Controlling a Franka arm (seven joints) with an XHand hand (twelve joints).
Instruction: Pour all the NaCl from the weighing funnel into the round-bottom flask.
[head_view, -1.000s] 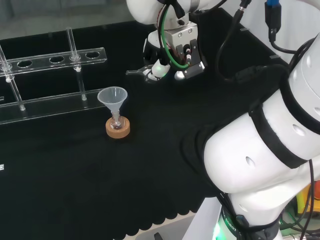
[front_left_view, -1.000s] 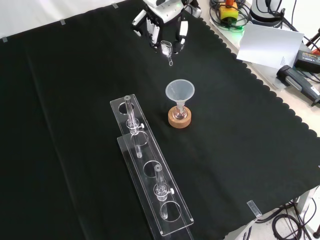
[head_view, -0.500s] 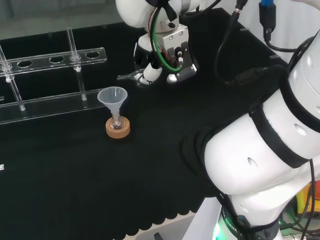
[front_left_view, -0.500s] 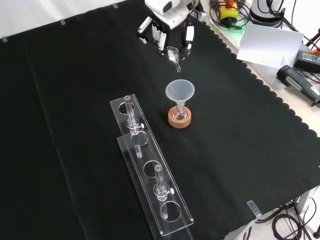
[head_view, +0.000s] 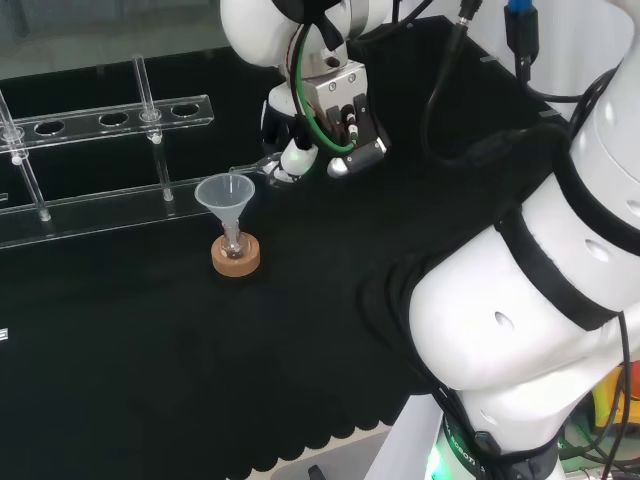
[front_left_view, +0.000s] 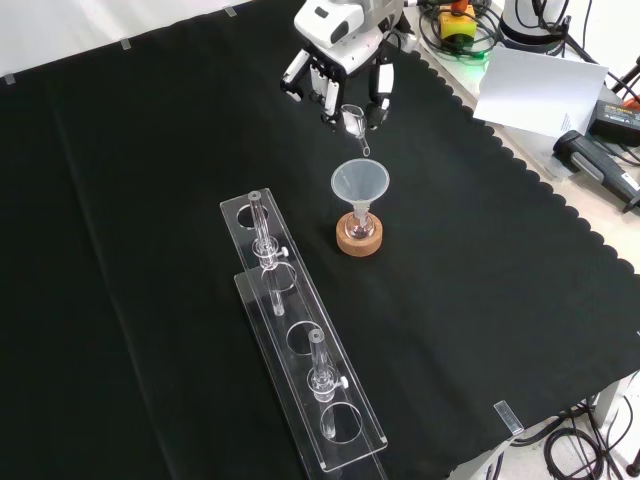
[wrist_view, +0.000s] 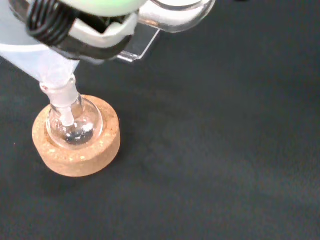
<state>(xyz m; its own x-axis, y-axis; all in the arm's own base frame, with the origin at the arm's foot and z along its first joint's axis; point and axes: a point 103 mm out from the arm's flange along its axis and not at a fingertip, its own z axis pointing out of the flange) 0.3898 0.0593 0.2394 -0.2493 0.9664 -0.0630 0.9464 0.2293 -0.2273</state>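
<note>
We see a counter (front_left_view: 120, 200) draped in black scalloped cloth, with cables (front_left_view: 560, 440) and a white sheet (front_left_view: 535, 88) beyond it.

Laboratory bench, black cloth (front_left_view: 150, 200), clear tube racks (front_left_view: 300, 350), flask (wrist_view: 74, 127), funnel (front_left_view: 360, 184)

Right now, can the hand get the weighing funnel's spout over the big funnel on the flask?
Probably yes. The hand holds the weighing funnel just beside and above the big funnel on the flask, spout towards its rim, with nothing between; the racks stand off to the side.
</note>
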